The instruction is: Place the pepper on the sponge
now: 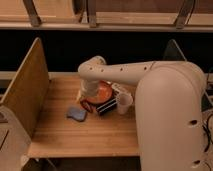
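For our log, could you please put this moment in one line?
gripper open over plate edge | pepper beside plate, off sponge | sponge bare
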You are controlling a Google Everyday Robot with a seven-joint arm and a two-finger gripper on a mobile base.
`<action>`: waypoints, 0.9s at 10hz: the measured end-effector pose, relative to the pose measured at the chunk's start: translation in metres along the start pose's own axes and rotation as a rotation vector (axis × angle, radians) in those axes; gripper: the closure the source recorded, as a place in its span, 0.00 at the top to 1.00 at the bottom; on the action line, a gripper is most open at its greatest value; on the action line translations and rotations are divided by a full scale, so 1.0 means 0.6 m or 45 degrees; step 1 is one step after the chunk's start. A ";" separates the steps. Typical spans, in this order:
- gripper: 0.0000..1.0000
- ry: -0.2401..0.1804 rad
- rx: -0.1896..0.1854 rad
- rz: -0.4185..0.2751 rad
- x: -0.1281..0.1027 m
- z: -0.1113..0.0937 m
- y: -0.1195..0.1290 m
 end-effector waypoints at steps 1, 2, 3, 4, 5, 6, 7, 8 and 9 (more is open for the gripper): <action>0.65 -0.019 -0.013 -0.025 -0.002 0.002 0.001; 0.65 -0.032 -0.014 -0.061 -0.006 0.007 0.003; 0.65 -0.036 -0.012 -0.081 -0.010 0.010 0.006; 0.65 -0.038 -0.016 -0.096 -0.016 0.018 0.010; 0.65 -0.037 -0.018 -0.089 -0.020 0.025 0.007; 0.65 -0.034 -0.022 -0.073 -0.025 0.034 0.002; 0.65 -0.023 -0.025 -0.041 -0.027 0.046 -0.003; 0.65 -0.010 -0.029 0.002 -0.029 0.059 -0.006; 0.65 0.001 -0.029 0.044 -0.031 0.069 -0.011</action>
